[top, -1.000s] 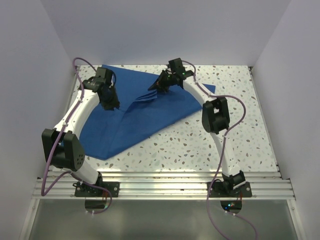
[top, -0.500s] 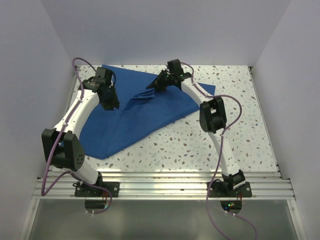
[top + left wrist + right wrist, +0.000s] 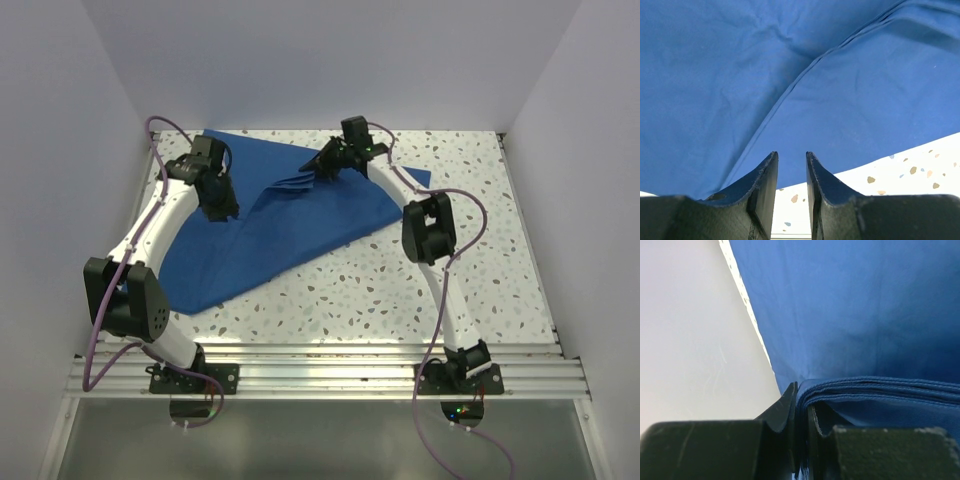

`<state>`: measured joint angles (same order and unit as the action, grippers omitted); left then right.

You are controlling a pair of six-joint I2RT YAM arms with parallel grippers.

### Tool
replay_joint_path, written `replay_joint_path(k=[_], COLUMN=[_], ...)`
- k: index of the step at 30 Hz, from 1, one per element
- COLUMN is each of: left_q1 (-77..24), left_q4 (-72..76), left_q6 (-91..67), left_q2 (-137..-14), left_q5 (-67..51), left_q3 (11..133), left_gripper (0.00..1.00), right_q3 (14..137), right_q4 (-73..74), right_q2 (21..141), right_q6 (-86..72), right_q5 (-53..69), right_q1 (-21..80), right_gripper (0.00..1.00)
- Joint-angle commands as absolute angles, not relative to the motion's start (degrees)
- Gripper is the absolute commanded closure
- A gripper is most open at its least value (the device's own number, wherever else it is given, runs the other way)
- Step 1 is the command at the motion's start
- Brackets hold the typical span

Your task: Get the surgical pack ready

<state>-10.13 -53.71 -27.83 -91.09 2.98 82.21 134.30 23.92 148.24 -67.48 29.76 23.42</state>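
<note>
- The drape (image 3: 300, 225) (image 3: 840, 100) is a matte royal-blue woven cloth, softly creased. It lies on the far left part of the worktop (image 3: 480, 270), a white surface flecked with grey and tan chips.
- One pointed corner of the cloth reaches toward the near left, and a raised, pleated ridge climbs to the right end effector (image 3: 325, 168) (image 3: 804, 400).
- The right end effector's black fingers are clamped on a stack of hemmed cloth layers, lifting them off the worktop.
- The left end effector (image 3: 222, 212) (image 3: 791, 157) has tapered black fingers a narrow slit apart with nothing between them. It hovers well above the drape's edge, near a stitched seam.
</note>
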Motion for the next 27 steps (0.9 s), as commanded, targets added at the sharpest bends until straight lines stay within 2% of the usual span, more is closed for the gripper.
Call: replay_joint_path(k=[1,6,20,27], left_q1=[-9.4,-9.32,-9.32,-9.23], left_q4=[-53.35,-53.35,-52.91,-52.73], left_q6=[-26.46,-26.54,-26.81,-26.81], left_q2=[-90.88,-91.14,-91.14,-91.06], left_q5=[2.46,2.46,2.02,1.85], left_q3=[82.09,82.0,80.95,80.33], left_gripper=[0.67,0.67,0.67,0.67], right_q3=[135.26,140.27,143.44,144.23], right_q4=[18.64,18.02,13.18,13.36], right_q2=[147.13,150.99,155.39,156.71], right_q6=[-68.99,-70.58,-73.21,-73.83], right_q5=[26.63,28.21,27.77,28.48], right_q1=[21.53,21.97,24.34,25.13], right_gripper=[1.0,1.0,1.0,0.9])
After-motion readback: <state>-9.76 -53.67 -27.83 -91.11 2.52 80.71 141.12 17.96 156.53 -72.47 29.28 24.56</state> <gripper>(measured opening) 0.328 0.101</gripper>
